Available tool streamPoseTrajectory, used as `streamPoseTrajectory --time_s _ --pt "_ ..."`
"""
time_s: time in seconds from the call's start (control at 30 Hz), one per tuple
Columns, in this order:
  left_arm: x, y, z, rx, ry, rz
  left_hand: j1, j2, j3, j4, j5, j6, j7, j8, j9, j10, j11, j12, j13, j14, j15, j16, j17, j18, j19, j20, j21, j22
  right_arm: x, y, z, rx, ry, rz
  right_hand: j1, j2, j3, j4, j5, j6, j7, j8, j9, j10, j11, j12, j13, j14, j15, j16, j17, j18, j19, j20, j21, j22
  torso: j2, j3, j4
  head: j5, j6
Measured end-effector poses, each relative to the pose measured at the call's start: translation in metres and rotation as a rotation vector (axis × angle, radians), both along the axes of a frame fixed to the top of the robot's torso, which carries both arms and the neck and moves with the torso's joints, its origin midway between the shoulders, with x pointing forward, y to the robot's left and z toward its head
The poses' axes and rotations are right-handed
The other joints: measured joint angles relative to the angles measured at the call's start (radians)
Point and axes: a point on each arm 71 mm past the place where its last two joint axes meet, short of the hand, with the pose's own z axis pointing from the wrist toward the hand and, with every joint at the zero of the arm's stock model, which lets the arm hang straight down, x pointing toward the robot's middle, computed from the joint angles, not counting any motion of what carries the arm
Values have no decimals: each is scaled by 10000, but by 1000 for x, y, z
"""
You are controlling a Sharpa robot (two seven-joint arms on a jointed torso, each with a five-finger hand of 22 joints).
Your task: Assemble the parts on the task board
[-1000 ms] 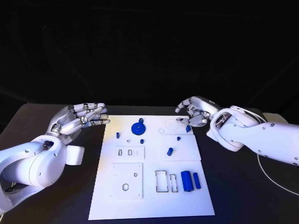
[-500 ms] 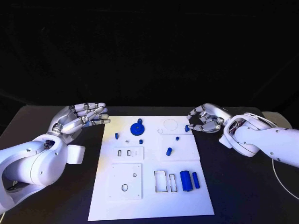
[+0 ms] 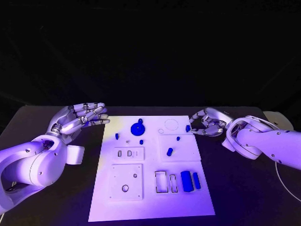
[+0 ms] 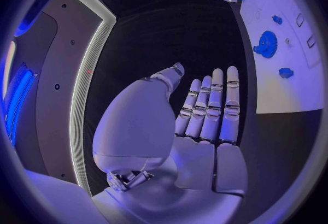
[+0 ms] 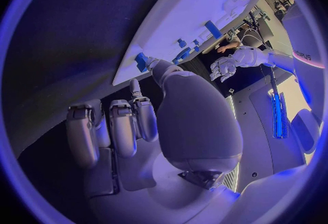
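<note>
The task board (image 3: pixel 153 207) is a flat white rectangular plate lying in the middle of the black table (image 3: pixel 245 197), its long sides running from the near edge toward the far edge. Shallow square panels and slot-shaped cut-outs are sunk into its smooth surface. Near its far end sits a round blue toothed gear (image 3: pixel 138 130), with small blue pegs (image 3: pixel 141 141) scattered around it. A short blue oblong piece (image 3: pixel 170 152) lies near the board's middle. Toward the near right corner two blue cylinders (image 3: pixel 186 181) lie side by side, the left one thicker, next to narrow rectangular slots.

At the board's far right edge the right robot hand (image 3: pixel 206 123) has its silver fingers curled in, thumb and a fingertip near a small blue part (image 3: pixel 188 128) just at the board's rim. Off the board's far left corner the left robot hand (image 3: pixel 79 119) hovers with its jointed metallic fingers extended and slightly apart, holding nothing, palm turned toward the board.
</note>
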Motion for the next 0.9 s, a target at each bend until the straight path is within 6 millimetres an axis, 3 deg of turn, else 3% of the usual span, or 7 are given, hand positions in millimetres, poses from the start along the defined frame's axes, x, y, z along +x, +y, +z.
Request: streamPoseTrajectory --time_s 0.4,0.53,0.9 --pt "0 0 0 -1 0 -2 0 0 -29 -28 0 0 0 0 0 0 0 0 0 -36 36 1 9 0 0 0 0 -12 2 8 -8 6 159 117 65 68 3 -3 39 3 -2 -39 11 36 35 4 8 36 35 0 -1 0 0 0 0 -1 -10 -4 18 -5 -47" --pt "0 0 0 -1 -2 -3 0 0 -29 -28 0 0 0 0 0 0 0 1 0 -36 36 1 9 1 0 0 0 -12 3 10 -9 4 192 135 117 120 57 -56 39 86 -13 -29 30 36 36 67 8 36 35 0 -1 0 0 0 0 -2 -11 -21 32 5 -60" --pt "0 1 0 8 4 18 0 0 -29 -28 0 0 0 0 1 0 0 1 0 -36 35 -36 8 0 0 0 -36 -11 6 15 -11 -40 184 155 166 334 314 -136 -43 665 -161 291 167 145 -73 120 6 36 35 0 7 1 0 0 0 -3 -11 -17 12 79 -108"
